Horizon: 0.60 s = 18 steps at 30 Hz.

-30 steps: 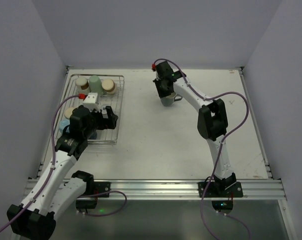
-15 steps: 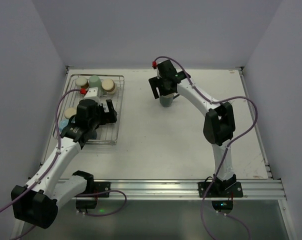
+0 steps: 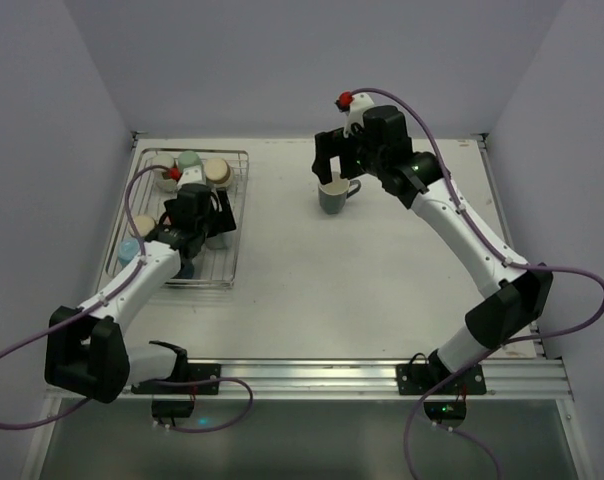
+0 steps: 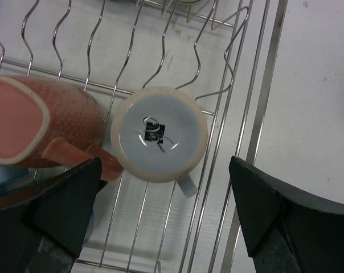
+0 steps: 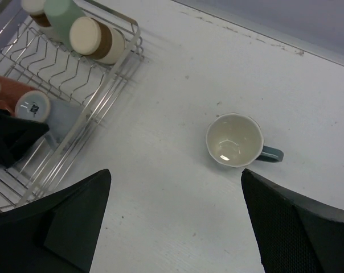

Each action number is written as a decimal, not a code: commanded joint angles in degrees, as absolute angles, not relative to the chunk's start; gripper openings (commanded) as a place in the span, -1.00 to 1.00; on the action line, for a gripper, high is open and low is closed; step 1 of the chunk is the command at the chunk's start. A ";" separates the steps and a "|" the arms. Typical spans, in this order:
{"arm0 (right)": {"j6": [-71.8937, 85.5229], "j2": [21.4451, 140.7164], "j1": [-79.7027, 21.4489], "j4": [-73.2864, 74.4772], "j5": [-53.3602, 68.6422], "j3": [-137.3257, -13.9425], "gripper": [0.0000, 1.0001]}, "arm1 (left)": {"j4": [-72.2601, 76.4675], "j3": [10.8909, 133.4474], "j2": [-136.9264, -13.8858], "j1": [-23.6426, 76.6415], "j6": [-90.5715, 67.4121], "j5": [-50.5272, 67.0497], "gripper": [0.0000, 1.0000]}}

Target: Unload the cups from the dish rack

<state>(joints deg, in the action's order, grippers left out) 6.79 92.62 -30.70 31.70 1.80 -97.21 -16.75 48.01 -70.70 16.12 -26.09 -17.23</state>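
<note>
White bench [image 3: 312, 290] fills the middle here, matte and evenly lit, only soft shadows on it. Behind its far edge rises a plain back wall [image 3: 302, 60], pale lavender-grey, no windows. A left wall [image 3: 32, 150] and a right wall [image 3: 582, 150] of the same colour close in along the bench's side edges, meeting the back wall at the far corners. Along the near edge runs a silver aluminium rail [image 3: 312, 378], and below it a dull grey surface [image 3: 332, 440]. Up close, dark specks [image 5: 297, 52] dot the far edge.
</note>
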 commanded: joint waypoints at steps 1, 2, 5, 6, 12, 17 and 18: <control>7.82 90.62 -30.67 28.22 6.06 -95.10 0.98 | -11.96 52.20 -73.91 15.21 -26.72 -21.88 0.96; 8.00 90.35 -30.76 28.04 6.41 -94.92 0.98 | -11.87 52.38 -74.53 15.03 -26.63 -22.67 0.96; 8.70 88.95 -30.85 26.81 8.08 -93.61 0.98 | -9.94 52.03 -76.72 13.80 -26.54 -20.67 0.95; 8.79 88.60 -30.85 26.46 8.52 -93.43 0.98 | -9.24 51.86 -77.42 13.62 -26.54 -20.05 0.93; 9.23 85.96 -31.20 24.70 9.75 -91.67 0.96 | -6.77 52.21 -78.66 13.27 -26.54 -19.25 0.64; 10.19 82.37 -31.64 23.56 10.28 -88.52 0.94 | -4.83 51.77 -77.87 13.27 -26.46 -18.02 -0.01; 10.63 81.57 -31.73 22.34 10.28 -87.55 0.94 | -5.36 51.77 -77.70 13.36 -26.46 -17.84 -0.14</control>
